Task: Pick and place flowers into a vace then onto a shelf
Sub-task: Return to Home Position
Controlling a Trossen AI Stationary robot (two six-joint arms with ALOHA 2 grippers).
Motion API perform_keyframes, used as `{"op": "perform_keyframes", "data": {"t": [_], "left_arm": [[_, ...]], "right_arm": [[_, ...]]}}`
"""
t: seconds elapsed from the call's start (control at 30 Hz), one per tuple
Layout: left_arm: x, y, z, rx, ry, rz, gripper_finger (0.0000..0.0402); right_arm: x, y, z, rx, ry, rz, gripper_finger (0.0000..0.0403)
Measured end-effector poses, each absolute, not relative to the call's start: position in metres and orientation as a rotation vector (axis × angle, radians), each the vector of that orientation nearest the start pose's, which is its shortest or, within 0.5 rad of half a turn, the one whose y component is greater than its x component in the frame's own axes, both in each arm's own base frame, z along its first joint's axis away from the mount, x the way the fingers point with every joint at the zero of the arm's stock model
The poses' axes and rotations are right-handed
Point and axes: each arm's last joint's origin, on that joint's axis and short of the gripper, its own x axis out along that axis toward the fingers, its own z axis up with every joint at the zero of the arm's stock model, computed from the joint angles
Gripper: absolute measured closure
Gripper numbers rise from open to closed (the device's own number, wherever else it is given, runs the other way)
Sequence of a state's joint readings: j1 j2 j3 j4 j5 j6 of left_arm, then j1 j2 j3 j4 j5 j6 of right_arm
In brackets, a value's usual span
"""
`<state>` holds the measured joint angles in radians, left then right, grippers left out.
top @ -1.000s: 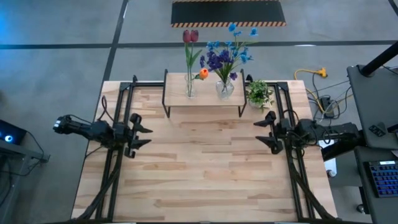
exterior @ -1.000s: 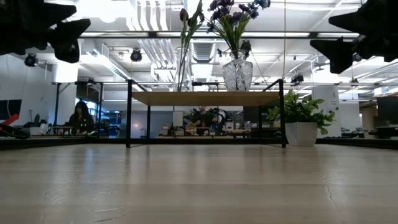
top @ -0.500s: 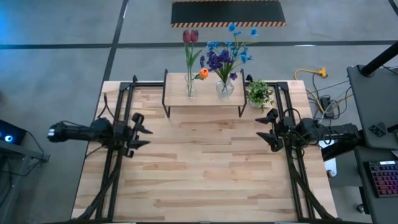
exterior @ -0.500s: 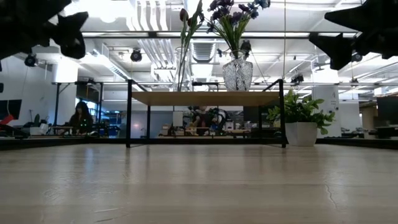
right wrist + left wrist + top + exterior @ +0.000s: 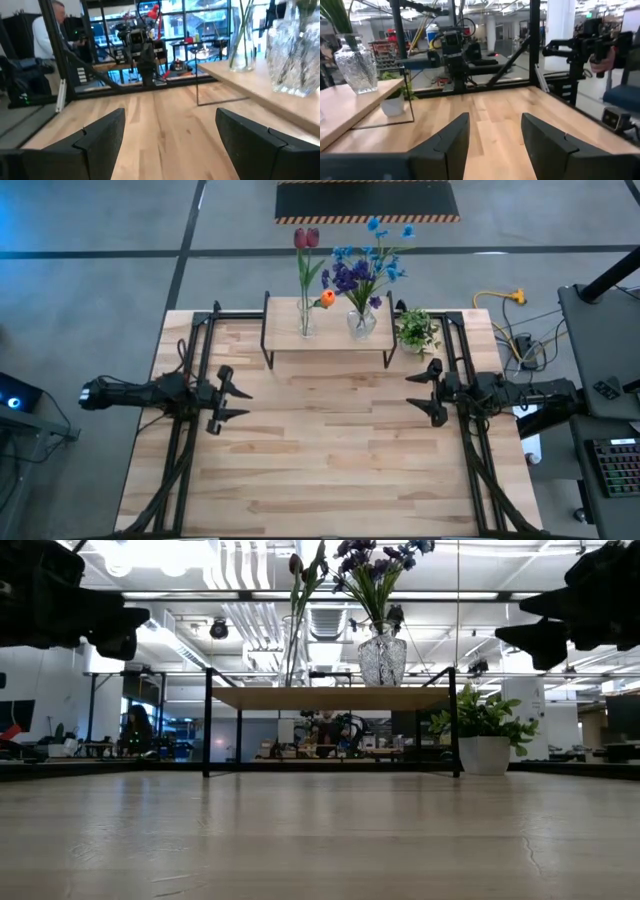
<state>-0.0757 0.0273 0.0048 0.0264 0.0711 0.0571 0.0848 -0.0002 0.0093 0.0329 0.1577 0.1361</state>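
A light wood shelf (image 5: pixel 330 342) on black legs stands at the table's far edge. On it, a tall thin glass vase (image 5: pixel 305 320) holds dark red tulips (image 5: pixel 306 238) and an orange bud (image 5: pixel 326 298). A wide cut-glass vase (image 5: pixel 361 322) holds the purple bunch (image 5: pixel 350 277) and the blue spray (image 5: pixel 385 250). My left gripper (image 5: pixel 243 403) hovers open over the table's left side. My right gripper (image 5: pixel 410 393) hovers open over the right side. Both point toward the table's middle, near of the shelf, and hold nothing.
A small potted green plant (image 5: pixel 416 330) in a white pot stands on the table just right of the shelf. Black frame rails (image 5: pixel 190 430) run along both table sides. Bare wood (image 5: pixel 325 450) lies between the grippers. People show in the room beyond the table (image 5: pixel 47 30).
My left gripper has come down a little. My right gripper has sunk slightly. The vases and flowers have stayed in place on the shelf.
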Motion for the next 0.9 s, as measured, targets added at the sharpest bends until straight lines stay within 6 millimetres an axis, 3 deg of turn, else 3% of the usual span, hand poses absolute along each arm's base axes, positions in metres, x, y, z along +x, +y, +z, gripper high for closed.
{"op": "perform_keyframes", "data": {"t": [0.9], "left_arm": [[0.0999, -0.0083, 0.1635, 0.034, 0.018, -0.100, 0.0238]], "right_arm": [[0.0969, 0.0036, 0.1696, 0.102, -0.042, -0.072, 0.0101]]}}
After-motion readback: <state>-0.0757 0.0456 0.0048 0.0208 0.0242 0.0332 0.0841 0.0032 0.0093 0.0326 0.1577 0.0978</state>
